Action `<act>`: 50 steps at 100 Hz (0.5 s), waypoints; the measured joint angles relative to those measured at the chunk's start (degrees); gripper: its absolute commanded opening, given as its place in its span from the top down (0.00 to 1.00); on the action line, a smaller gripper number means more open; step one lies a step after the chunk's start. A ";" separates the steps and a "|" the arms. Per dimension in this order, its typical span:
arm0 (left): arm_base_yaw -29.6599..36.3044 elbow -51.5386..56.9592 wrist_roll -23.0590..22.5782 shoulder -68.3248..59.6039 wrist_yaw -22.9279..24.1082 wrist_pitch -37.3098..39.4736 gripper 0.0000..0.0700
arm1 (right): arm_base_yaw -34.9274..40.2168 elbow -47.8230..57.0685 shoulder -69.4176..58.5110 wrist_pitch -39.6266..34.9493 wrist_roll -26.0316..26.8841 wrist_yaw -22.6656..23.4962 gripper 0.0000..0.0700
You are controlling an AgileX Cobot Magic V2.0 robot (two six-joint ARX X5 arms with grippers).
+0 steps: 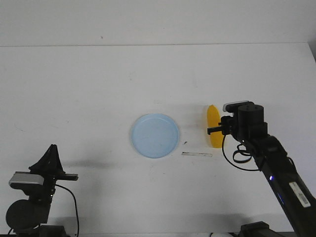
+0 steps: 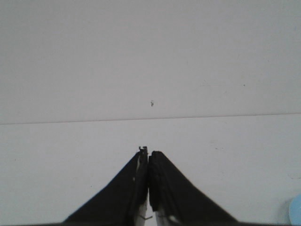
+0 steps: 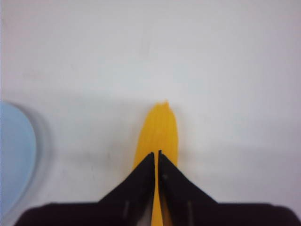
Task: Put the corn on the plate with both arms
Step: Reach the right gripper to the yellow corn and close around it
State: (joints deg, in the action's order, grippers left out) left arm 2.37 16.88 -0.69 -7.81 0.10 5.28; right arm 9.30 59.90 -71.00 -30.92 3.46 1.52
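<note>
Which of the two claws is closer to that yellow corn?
The right one. The right claw sits right over the corn, its fingers nearly closed above it. The left claw is far off at the table's near left corner, beyond the plate.

Counter [image 1: 89,89] bare from plate [image 1: 155,135] toward 9 and 12 o'clock | corn [image 1: 213,126] and right arm [image 1: 276,163] crowd plate's 3 o'clock | thin strip [image 1: 196,154] lies at 4 o'clock
</note>
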 measured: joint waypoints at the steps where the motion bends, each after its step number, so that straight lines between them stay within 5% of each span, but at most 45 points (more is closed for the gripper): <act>1: 0.00 0.02 0.00 0.00 0.00 0.02 1.00 | 0.00 0.66 -0.57 -0.72 0.26 0.00 0.97; 8: 0.00 0.00 0.00 0.00 0.00 0.00 1.00 | 0.00 4.98 -4.52 -5.20 2.60 0.00 0.90; 29: 0.00 0.02 0.00 0.00 0.00 -0.02 1.00 | 0.00 15.61 -15.19 -17.75 7.04 0.00 0.48; 45: 0.00 0.02 0.00 0.00 0.00 -0.02 1.00 | 0.02 18.82 -20.11 -19.52 7.52 0.02 0.10; 50: 0.00 0.02 0.00 0.00 0.00 -0.04 1.00 | 0.02 19.06 -20.83 -19.69 7.52 0.02 0.06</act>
State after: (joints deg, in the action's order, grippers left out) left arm 2.37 16.91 -0.69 -7.81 0.10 5.23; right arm 9.32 78.96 -91.83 -50.61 10.98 1.54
